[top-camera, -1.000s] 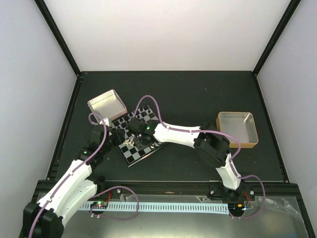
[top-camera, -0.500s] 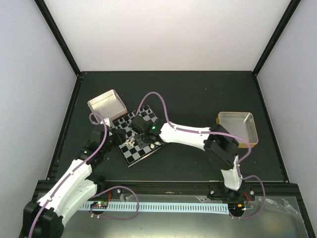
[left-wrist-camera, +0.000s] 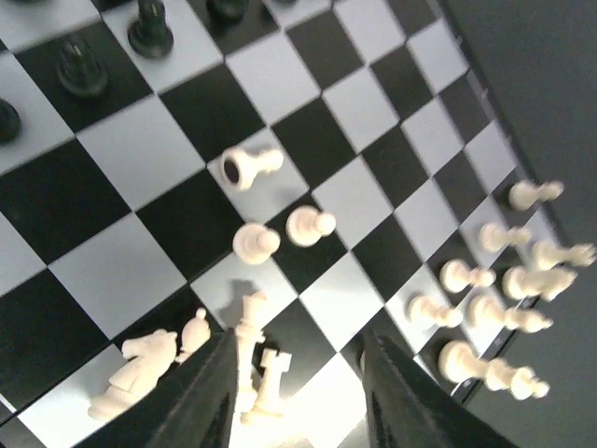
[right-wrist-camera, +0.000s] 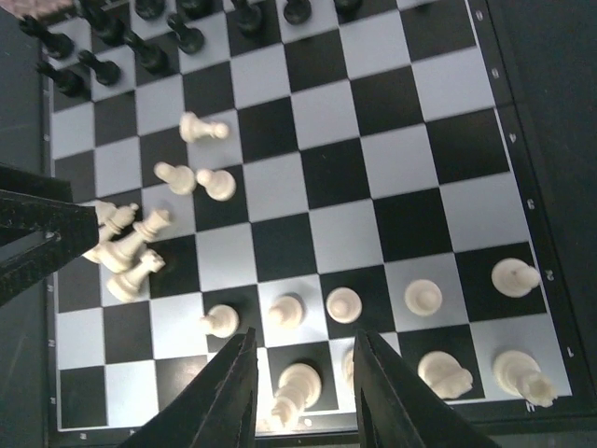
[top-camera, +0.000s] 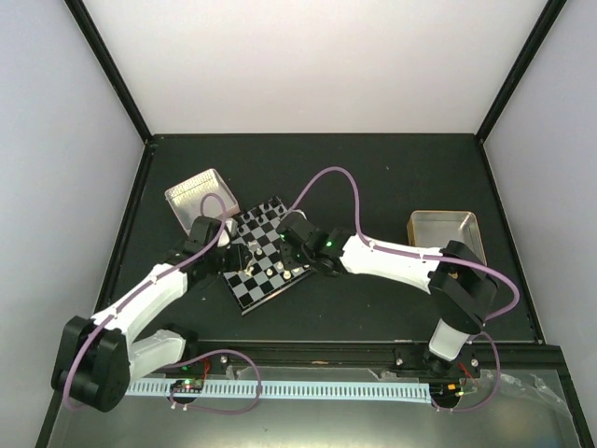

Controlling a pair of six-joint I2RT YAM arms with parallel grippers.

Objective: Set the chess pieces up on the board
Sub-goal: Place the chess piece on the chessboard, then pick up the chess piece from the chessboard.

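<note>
The board (top-camera: 254, 285) lies tilted between both arms. Cream-white chess pieces stand in two rows (right-wrist-camera: 423, 297) along its near edge. A few pawns (right-wrist-camera: 216, 183) stand mid-board, and a small pile (right-wrist-camera: 126, 250) lies tipped over at the left side. My left gripper (left-wrist-camera: 300, 401) is open just over that pile, with a fallen king and rook (left-wrist-camera: 257, 371) lying between its fingers, close to the left one. My right gripper (right-wrist-camera: 303, 401) is open over the near rows, with a standing white piece (right-wrist-camera: 298, 385) between its fingers and untouched.
Black pieces (right-wrist-camera: 149, 51) line the board's far side. An open metal tray (top-camera: 201, 194) sits behind the board's left corner, and a second tray (top-camera: 448, 241) rests at the right. Both arms meet over the board, with the left fingers (right-wrist-camera: 28, 233) at its left edge.
My left arm has stretched forward, bringing its gripper over the fallen pile, and its jaws have narrowed. My right gripper has drawn back right to the near rows and opened wider.
</note>
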